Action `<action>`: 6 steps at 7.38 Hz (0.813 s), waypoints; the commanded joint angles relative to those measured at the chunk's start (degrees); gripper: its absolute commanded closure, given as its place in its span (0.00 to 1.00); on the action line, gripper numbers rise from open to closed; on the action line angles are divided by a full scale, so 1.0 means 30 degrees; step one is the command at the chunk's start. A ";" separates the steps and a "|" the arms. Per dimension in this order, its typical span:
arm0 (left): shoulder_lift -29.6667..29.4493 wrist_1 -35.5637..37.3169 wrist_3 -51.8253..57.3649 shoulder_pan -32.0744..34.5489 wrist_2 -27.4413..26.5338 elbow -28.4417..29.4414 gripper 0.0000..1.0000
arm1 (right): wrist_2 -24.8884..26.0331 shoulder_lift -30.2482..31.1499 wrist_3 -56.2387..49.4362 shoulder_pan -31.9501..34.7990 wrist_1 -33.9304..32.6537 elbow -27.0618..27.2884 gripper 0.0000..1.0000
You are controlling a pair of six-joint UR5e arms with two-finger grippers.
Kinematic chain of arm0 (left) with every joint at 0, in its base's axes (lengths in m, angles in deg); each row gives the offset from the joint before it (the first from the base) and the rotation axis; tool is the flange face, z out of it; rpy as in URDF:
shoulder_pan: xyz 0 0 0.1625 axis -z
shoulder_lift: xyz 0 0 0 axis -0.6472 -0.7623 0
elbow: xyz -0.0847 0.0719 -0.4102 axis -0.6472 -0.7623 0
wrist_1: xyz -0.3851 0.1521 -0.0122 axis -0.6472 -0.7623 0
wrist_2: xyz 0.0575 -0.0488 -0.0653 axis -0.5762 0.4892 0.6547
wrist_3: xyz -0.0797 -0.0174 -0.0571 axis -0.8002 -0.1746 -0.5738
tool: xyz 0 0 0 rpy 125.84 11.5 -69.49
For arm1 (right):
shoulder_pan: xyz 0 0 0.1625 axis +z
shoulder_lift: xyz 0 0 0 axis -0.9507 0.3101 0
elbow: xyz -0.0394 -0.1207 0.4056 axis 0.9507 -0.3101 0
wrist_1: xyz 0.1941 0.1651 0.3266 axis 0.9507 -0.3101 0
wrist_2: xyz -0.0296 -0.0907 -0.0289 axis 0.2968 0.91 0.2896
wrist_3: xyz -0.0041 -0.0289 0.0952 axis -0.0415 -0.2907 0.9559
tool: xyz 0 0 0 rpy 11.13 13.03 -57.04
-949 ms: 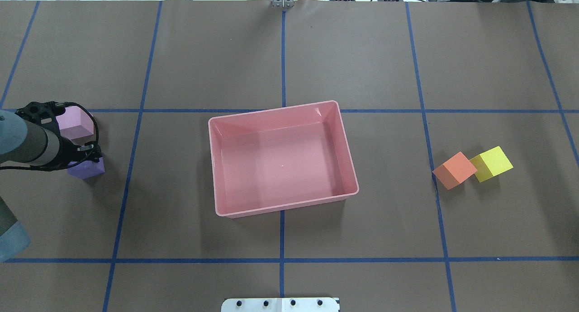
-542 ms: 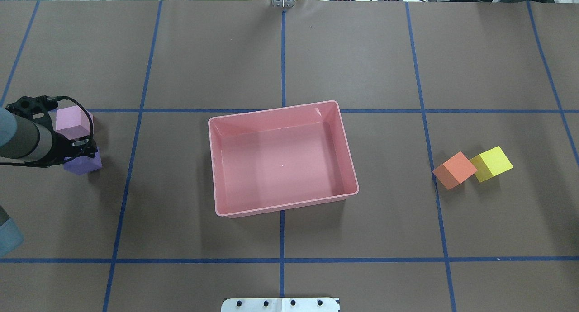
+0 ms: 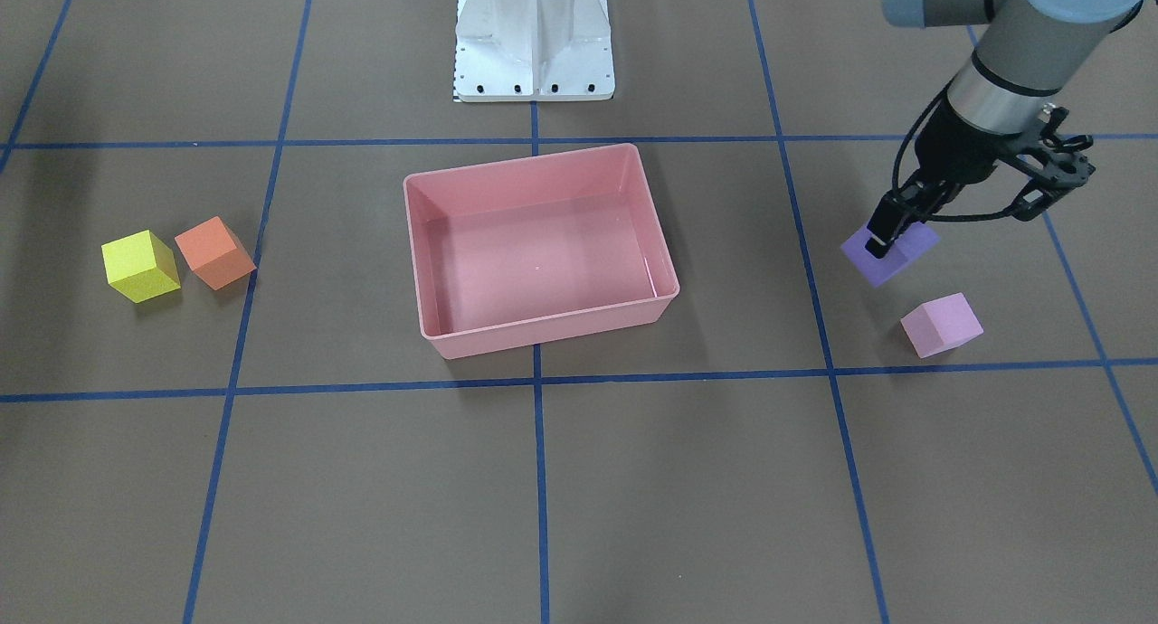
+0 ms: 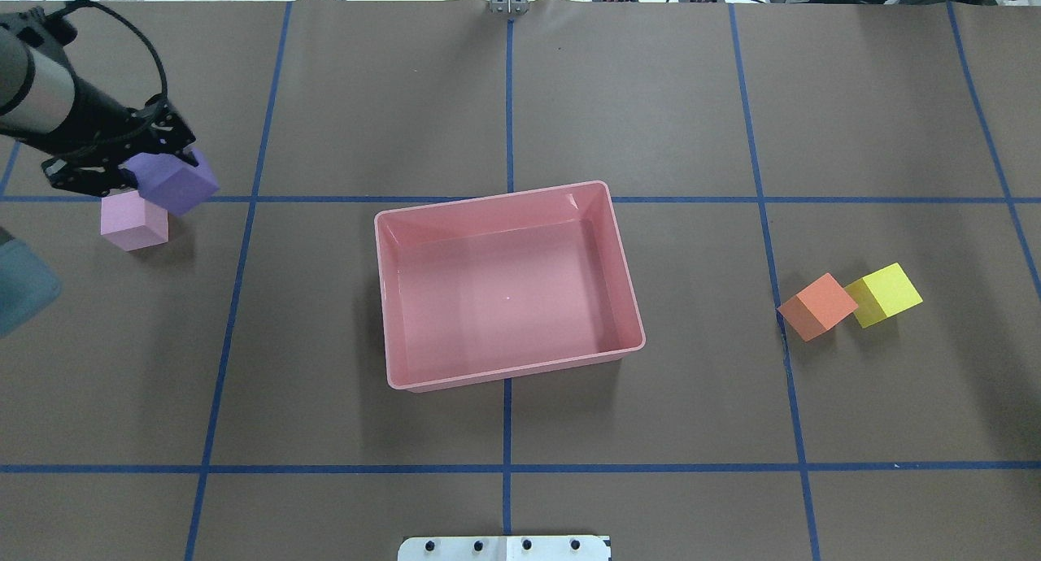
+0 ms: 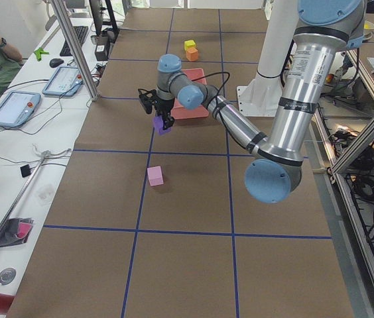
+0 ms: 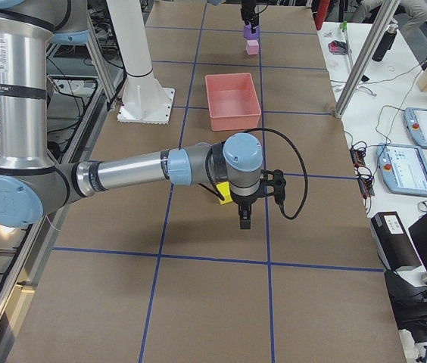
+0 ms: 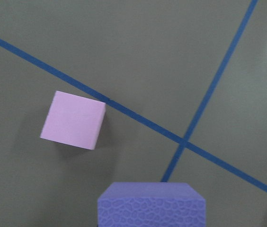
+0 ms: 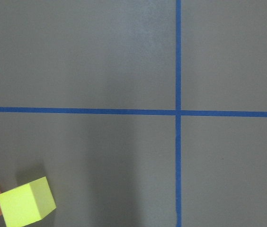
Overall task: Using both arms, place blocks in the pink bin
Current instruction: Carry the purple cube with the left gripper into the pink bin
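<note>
My left gripper (image 4: 154,167) is shut on the purple block (image 4: 172,181) and holds it in the air, on the bin's side of the light pink block (image 4: 133,222), which lies on the table. The front view shows the gripper (image 3: 882,235), the purple block (image 3: 891,251) and the pink block (image 3: 941,324). The left wrist view shows the purple block (image 7: 151,205) and the pink block (image 7: 73,120). The pink bin (image 4: 508,293) is empty at the table's middle. The orange block (image 4: 817,305) and yellow block (image 4: 885,294) touch at the right. My right gripper (image 6: 244,219) shows only in the exterior right view, above those blocks; I cannot tell whether it is open or closed.
The white base pedestal (image 3: 534,41) stands behind the bin on the robot's side. Blue tape lines cross the brown table cover. A side table with tablets (image 5: 14,106) and an operator runs along the far edge.
My left gripper has lifted the purple block off the table and carried it away from the robot's side, past the light pink block. The other blocks and the bin have not moved.
</note>
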 commanded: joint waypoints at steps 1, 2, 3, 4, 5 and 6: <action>-0.5027 0.3263 -0.4272 -0.1835 -0.0067 0.0024 1.00 | -0.0320 -0.0145 0.0090 -0.0905 0.0377 0.0125 0.00; -0.6436 0.3240 -0.6641 -0.3616 -0.0329 0.0373 1.00 | -0.0059 -0.0233 0.1570 -0.1664 0.0815 0.0241 0.00; -0.7814 0.3239 -0.8144 -0.5432 -0.2246 0.1247 1.00 | 0.0089 -0.0205 0.4340 -0.2455 0.2009 0.0069 0.00; -0.8669 0.3123 -0.8739 -0.6900 -0.3716 0.2474 1.00 | 0.0091 0.0085 0.6021 -0.2782 0.3587 0.0096 0.00; -0.9547 0.2542 -0.9441 -0.7553 -0.4078 0.4168 1.00 | 0.0265 0.0842 0.6154 -0.3162 0.5546 0.0096 0.00; -1.0078 0.1724 -0.9448 -0.8140 -0.4633 0.5548 0.93 | 0.0701 0.0937 0.6155 -0.3746 0.5884 0.0125 0.00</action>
